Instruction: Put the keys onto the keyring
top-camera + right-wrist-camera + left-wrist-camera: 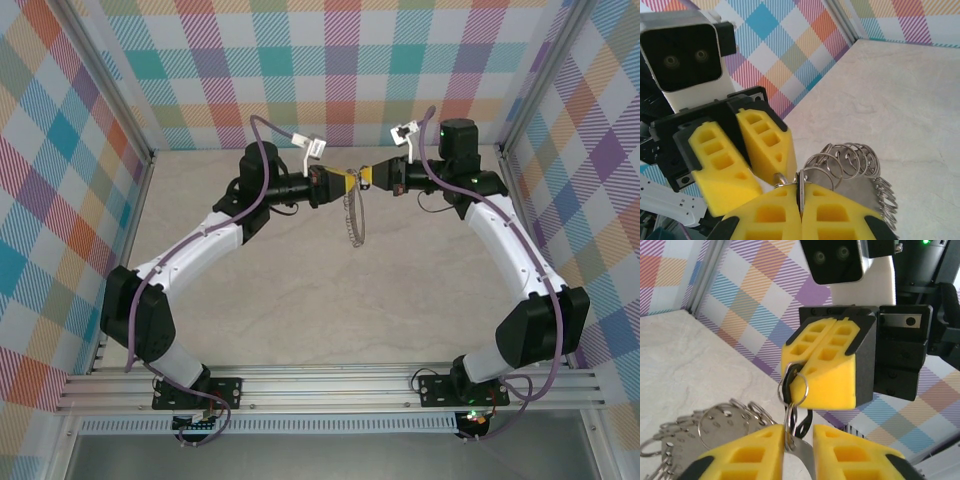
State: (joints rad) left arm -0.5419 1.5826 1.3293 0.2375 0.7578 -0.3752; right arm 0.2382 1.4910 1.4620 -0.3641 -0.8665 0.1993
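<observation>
Fingers of the left gripper [797, 440] sit a little apart, with a shiny metal bit in the gap. Between the two grippers, over the tabletop [300, 300], hangs one keyring [725, 424] with many little loops. It looks light, thin, hard and slippery, and it may swing, so pinch its flat rim. The right gripper [800, 197] is squeezed tight on a small dark bit and its ring. That dark bit [787, 390] may be a key; I cannot tell.
</observation>
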